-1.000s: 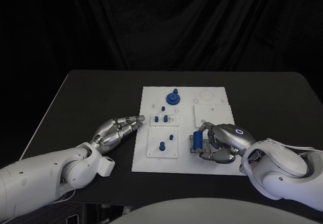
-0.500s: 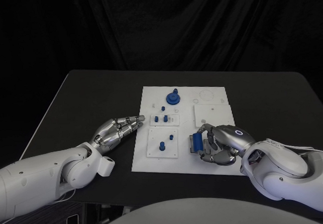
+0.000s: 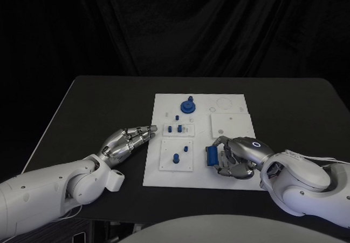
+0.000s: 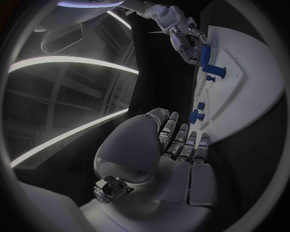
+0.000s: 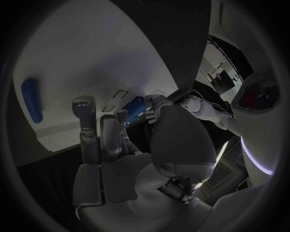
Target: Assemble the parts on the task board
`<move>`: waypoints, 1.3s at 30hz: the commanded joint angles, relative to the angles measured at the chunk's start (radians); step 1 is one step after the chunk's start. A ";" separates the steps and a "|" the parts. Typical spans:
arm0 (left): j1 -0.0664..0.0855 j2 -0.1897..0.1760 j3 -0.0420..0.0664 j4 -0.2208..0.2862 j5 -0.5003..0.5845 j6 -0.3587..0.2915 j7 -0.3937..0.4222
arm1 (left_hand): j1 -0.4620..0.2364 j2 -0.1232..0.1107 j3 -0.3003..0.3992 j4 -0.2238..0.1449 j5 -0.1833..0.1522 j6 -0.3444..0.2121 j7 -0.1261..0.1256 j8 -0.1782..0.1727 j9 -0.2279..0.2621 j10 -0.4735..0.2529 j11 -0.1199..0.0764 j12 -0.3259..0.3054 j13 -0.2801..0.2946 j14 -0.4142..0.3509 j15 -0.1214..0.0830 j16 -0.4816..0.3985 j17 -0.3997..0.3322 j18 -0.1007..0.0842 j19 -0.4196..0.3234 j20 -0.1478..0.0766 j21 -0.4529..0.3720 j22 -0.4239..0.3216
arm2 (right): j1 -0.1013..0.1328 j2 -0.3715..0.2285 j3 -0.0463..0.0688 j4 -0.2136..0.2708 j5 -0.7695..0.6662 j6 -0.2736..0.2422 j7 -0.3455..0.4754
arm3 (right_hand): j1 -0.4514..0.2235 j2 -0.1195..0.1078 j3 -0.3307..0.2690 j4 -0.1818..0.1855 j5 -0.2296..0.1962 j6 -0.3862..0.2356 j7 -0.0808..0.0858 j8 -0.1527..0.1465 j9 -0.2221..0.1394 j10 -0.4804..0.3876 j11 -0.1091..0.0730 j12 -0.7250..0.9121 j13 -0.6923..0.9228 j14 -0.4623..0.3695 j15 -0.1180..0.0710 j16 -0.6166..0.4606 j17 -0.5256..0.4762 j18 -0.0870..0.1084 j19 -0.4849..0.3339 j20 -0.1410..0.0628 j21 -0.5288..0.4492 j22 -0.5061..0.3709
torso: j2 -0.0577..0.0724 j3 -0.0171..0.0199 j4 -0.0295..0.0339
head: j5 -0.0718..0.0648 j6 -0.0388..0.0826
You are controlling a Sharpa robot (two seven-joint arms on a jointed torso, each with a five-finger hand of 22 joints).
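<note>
The white task board [image 3: 225,121] lies in the middle of the black table. My right hand [image 3: 237,157] hovers at the board's near right part and pinches a blue cylindrical part [image 3: 212,154] between thumb and fingers; the right wrist view shows that part [image 5: 135,105] in the same grip. A large blue knob [image 3: 188,106] stands at the far side of the board. Small blue pegs [image 3: 175,129] stand in the middle, and two more pegs [image 3: 176,157] sit on the near left plate. Just left of the board, my left hand [image 3: 129,141] hovers with its fingers stretched out, holding nothing.
The left wrist view shows the board [image 4: 253,87], my right hand [image 4: 181,34] with its blue part [image 4: 204,52], and pegs [image 4: 214,71] beside it. An oblong blue part [image 5: 30,100] lies on the board in the right wrist view. Bare black table surrounds the board.
My right hand has shifted slightly left and toward me with the blue part still in its grip. The left hand has not moved.
</note>
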 commanded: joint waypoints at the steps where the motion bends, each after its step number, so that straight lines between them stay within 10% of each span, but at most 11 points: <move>1: -0.002 0.002 0.000 0.002 0.004 0.012 0.086 | -0.011 -0.002 0.005 0.003 -0.004 0.001 0.006 -0.001 0.001 0.000 0.005 -0.001 0.000 -0.001 0.007 0.005 0.001 0.012 -0.003 0.007 0.001 0.001 | -0.002 0.001 -0.001 -0.002 -0.003 0.027 -0.029 | 0.000 0.013 -0.013 0.000 -0.021 -0.013 0.006 -0.009 -0.001 0.003 0.001 0.007 0.001 0.003 0.001 0.005 0.001 0.007 -0.001 0.003 0.004 0.088 | 0.001 -0.0006 0.0001 | 0.001 0.000; 7: -0.002 0.002 0.000 0.002 0.004 0.012 0.085 | -0.011 -0.002 0.005 0.003 -0.004 0.001 0.006 -0.001 0.001 0.000 0.005 -0.001 0.000 -0.001 0.007 0.005 0.001 0.012 -0.003 0.007 0.001 0.001 | -0.002 0.003 -0.001 -0.005 -0.003 0.031 -0.038 | 0.018 0.011 -0.063 0.002 -0.110 -0.072 0.004 -0.066 -0.004 -0.014 0.001 0.007 -0.013 -0.001 0.002 0.005 -0.004 0.008 -0.004 0.004 -0.003 0.087 | 0.001 -0.0011 0.0001 | 0.001 0.000; 8: -0.002 0.002 0.000 0.002 0.004 0.012 0.085 | -0.011 -0.002 0.005 0.003 -0.004 0.001 0.006 -0.001 0.001 0.000 0.005 -0.001 0.000 -0.001 0.007 0.005 0.001 0.012 -0.003 0.007 0.001 0.001 | -0.002 0.004 -0.001 -0.005 -0.003 0.032 -0.039 | 0.030 -0.001 -0.086 0.003 -0.150 -0.117 0.000 -0.134 -0.009 -0.015 -0.002 0.008 -0.015 -0.001 0.000 0.006 -0.003 0.009 -0.006 0.003 -0.006 0.086 | 0.001 -0.0010 0.0003 | 0.001 0.000; 16: -0.002 0.004 0.000 0.000 0.004 0.014 0.084 | -0.011 -0.002 0.005 0.003 -0.004 0.001 0.006 -0.001 0.001 0.000 0.005 -0.001 0.000 -0.001 0.007 0.005 0.001 0.012 -0.003 0.007 0.001 0.001 | -0.002 0.005 -0.001 -0.006 -0.003 0.030 -0.041 | 0.068 -0.063 -0.160 0.006 -0.320 -0.198 -0.014 -0.260 -0.016 -0.019 -0.012 0.012 -0.024 -0.004 -0.008 0.006 -0.006 0.010 -0.010 -0.005 -0.010 0.085 | 0.000 -0.0009 0.0011 | 0.001 0.000; 21: -0.002 0.005 0.000 -0.002 0.004 0.014 0.083 | -0.011 -0.002 0.005 0.003 -0.006 0.001 0.007 -0.001 0.001 0.001 0.007 -0.001 0.000 -0.001 0.007 0.005 0.001 0.012 -0.003 0.008 0.001 0.001 | -0.002 0.002 -0.001 -0.004 -0.003 -0.006 -0.022 | 0.068 -0.070 -0.170 0.007 -0.381 -0.199 -0.015 -0.242 -0.012 -0.011 -0.013 0.021 -0.014 -0.004 -0.010 0.007 -0.005 0.009 -0.011 -0.007 -0.010 0.085 | 0.000 -0.0009 -0.0005 | 0.004 0.000; 32: -0.003 0.007 0.000 -0.004 0.004 0.017 0.083 | -0.012 -0.002 0.005 0.004 -0.006 0.001 0.007 -0.001 0.001 0.001 0.007 -0.001 0.000 -0.001 0.008 0.005 0.001 0.012 -0.002 0.008 0.002 0.002 | -0.002 -0.009 -0.001 0.007 -0.003 -0.069 0.012 | 0.061 -0.035 -0.141 0.006 -0.362 -0.176 -0.013 -0.186 -0.004 0.017 -0.012 0.039 0.010 0.002 -0.009 0.013 0.001 0.007 -0.002 -0.007 0.004 0.088 | -0.001 -0.0002 -0.0001 | 0.002 0.000; 39: -0.004 0.006 0.000 -0.005 0.004 0.017 0.083 | -0.012 -0.002 0.005 0.004 -0.006 0.001 0.007 -0.001 0.001 0.001 0.007 -0.001 0.000 -0.001 0.008 0.005 0.001 0.012 -0.002 0.008 0.002 0.002 | -0.002 -0.015 -0.001 0.014 -0.003 -0.107 0.029 | 0.024 0.034 -0.092 0.003 -0.337 -0.128 -0.007 -0.094 0.007 0.024 -0.009 0.048 0.020 0.007 -0.007 0.017 0.006 0.005 0.005 -0.005 0.014 0.090 | -0.002 0.0003 -0.0013 | 0.003 0.000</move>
